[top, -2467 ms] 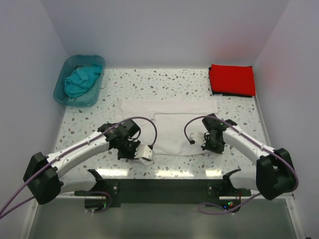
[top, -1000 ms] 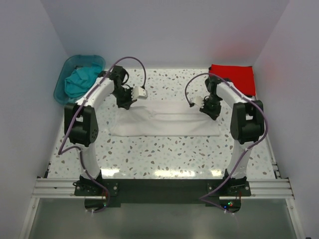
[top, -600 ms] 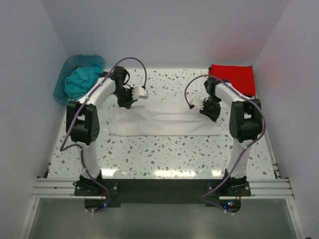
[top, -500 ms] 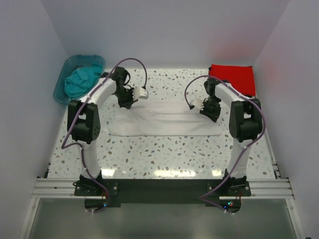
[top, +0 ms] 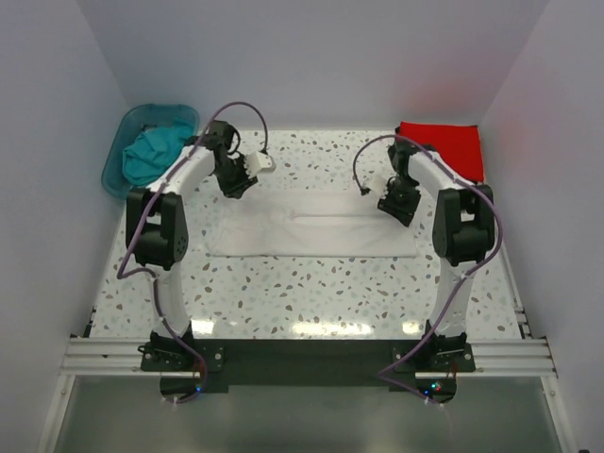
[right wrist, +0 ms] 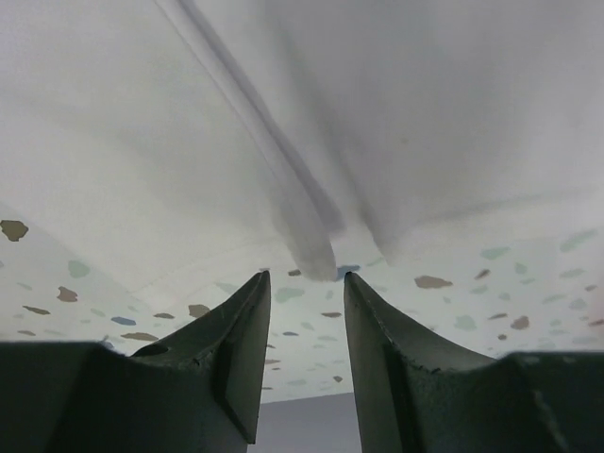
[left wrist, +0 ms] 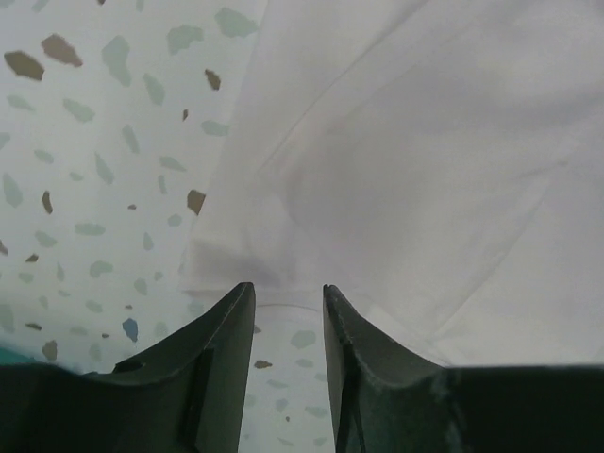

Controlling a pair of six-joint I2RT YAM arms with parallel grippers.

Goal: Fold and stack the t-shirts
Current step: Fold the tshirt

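A white cloth t-shirt (top: 311,234), folded into a long band, lies across the middle of the speckled table (top: 311,293). Its far edge could snag on a fingertip and unfold if the arms lift carelessly. Both arms reach far, wrists bent down. The left gripper (left wrist: 288,293) and right gripper (right wrist: 307,278) hover at that edge, jaws parted and empty.

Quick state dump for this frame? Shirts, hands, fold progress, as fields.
white t-shirt: flat on the table, folded into a long strip
red t-shirt: folded, far right corner
teal t-shirt: crumpled in the tub, far left
left hand: open, empty, at the white shirt's far left corner
right hand: open, empty, at the white shirt's far right edge
stack: not started; the three shirts lie apart
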